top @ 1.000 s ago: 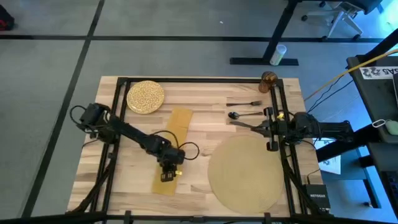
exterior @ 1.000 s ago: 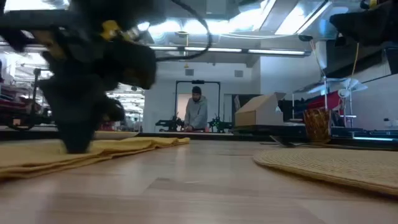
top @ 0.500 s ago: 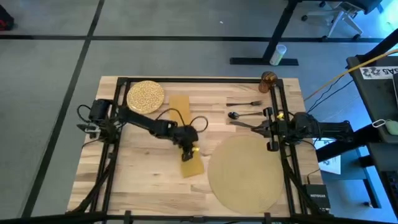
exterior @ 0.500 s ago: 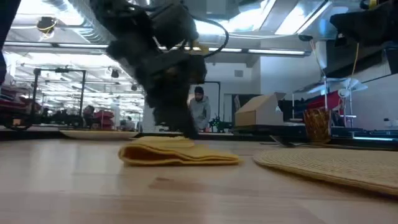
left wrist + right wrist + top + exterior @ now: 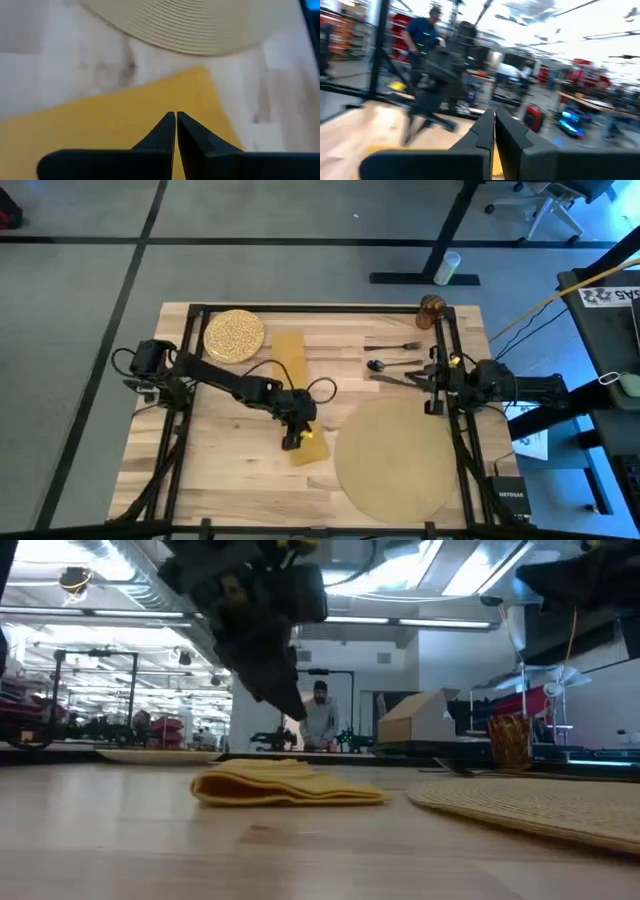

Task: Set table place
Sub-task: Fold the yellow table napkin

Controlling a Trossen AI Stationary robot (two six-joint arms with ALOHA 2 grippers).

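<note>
Yellow napkin (image 5: 298, 400) lies flat on counter (image 5: 220, 460) w/ left gripper (image 5: 291, 442) just above its near end, jaws pressed together, holding nothing. Right gripper (image 5: 432, 372) waits by the cutlery, jaws also closed & empty. Placemat (image 5: 395, 458) sits just beside napkin, nothing on it. Plate (image 5: 234, 335), fork (image 5: 395, 345), spoon (image 5: 390, 364), knife (image 5: 392, 380), amber glass (image 5: 432, 310) all at far edge, unplaced. Judging: early stage, most of setting left.

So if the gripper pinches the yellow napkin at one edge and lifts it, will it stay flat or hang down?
The napkin would probably hang limp: the low view shows it as soft folded layers with rounded edges. It looks light, so a push may bunch it rather than slide it whole. The left gripper, fingers shut, hovers above its near end.
</note>
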